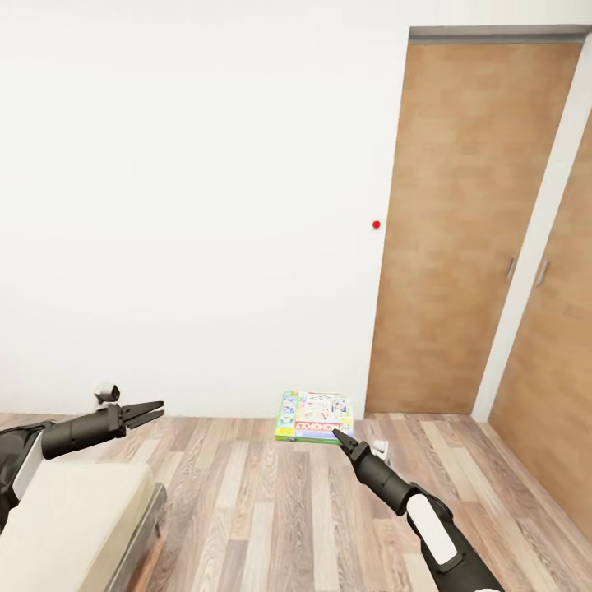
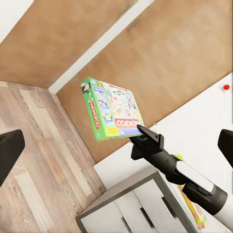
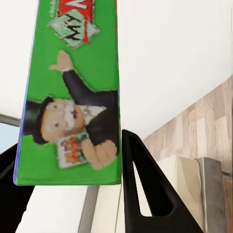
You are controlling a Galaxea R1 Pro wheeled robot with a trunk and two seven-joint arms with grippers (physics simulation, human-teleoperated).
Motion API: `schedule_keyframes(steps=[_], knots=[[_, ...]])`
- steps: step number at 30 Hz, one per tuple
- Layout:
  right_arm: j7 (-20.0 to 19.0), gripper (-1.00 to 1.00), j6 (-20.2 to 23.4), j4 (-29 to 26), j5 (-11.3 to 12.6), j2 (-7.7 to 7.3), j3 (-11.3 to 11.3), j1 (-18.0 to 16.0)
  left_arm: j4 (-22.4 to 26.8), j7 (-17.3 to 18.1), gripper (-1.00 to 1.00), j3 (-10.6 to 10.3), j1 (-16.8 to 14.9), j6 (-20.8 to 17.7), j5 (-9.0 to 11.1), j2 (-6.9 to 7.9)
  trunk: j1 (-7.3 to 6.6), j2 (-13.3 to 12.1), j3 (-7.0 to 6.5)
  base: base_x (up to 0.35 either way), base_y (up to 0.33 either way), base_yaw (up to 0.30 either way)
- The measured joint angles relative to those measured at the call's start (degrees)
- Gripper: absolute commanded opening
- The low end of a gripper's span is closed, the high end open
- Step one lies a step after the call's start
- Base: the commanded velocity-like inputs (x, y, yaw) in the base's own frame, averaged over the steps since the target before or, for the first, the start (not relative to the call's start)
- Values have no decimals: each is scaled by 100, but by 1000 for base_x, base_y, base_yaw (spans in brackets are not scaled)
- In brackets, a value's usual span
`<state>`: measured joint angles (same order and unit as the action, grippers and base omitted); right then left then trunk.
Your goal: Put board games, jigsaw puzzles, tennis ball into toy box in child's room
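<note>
Head view showed us facing a white wall (image 1: 181, 205) and wooden doors (image 1: 460, 230), with wood floor (image 1: 271, 510) below. Our right gripper (image 1: 339, 436) was raised ahead of us, its jaws clamped on the edge of a board game (image 1: 315, 417), a pale box with green sides and a red band. From the left wrist view we saw that game (image 2: 112, 109) held out in the air at the tip of the right gripper (image 2: 141, 130), tilted, in front of the doors. Right wrist view had the game's green side (image 3: 73, 92) close up, with a dark finger (image 3: 145, 194) beside it. Our left gripper (image 1: 148, 411) hung with its jaws apart and nothing between them, above the corner of the bed (image 1: 74, 526) at lower left.
</note>
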<state>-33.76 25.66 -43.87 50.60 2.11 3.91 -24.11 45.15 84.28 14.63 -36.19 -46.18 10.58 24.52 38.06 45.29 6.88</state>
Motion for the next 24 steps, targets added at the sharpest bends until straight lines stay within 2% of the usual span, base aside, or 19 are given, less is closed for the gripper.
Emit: schedule_keyframes(steps=[24], knots=[[2, -100, -153, 0, -2, 11, -9, 0, -1, 10, 100, 13, 0, 2, 8, 7, 0, 0, -83, 0, 0, -262]])
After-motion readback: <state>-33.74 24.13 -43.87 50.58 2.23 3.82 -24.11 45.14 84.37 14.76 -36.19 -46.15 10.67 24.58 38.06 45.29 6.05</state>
